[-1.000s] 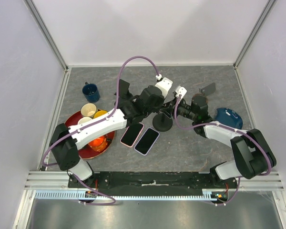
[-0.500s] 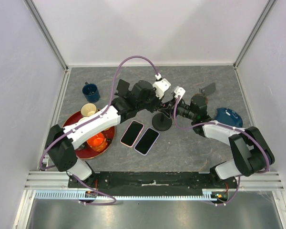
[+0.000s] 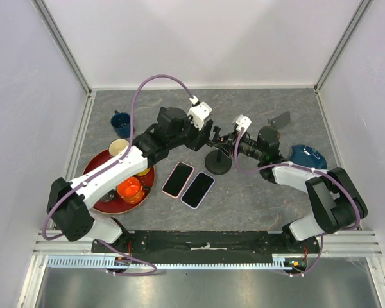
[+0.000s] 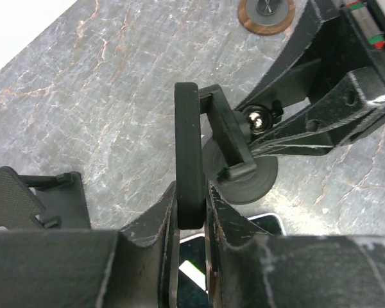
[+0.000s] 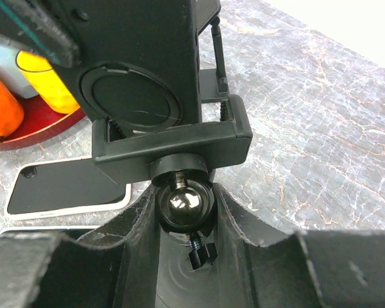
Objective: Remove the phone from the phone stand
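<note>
From above, the left arm has swung leftward in the last second, and the left gripper has moved away from the stand, and the right gripper still braces it. In the left wrist view, narrow jaws pinch the phone by its lower edge; it stands upright, just clear of the cradle. In the right wrist view, jaws clamp the ball joint under that cradle. We judge the pull begun, the phone already free.
</note>
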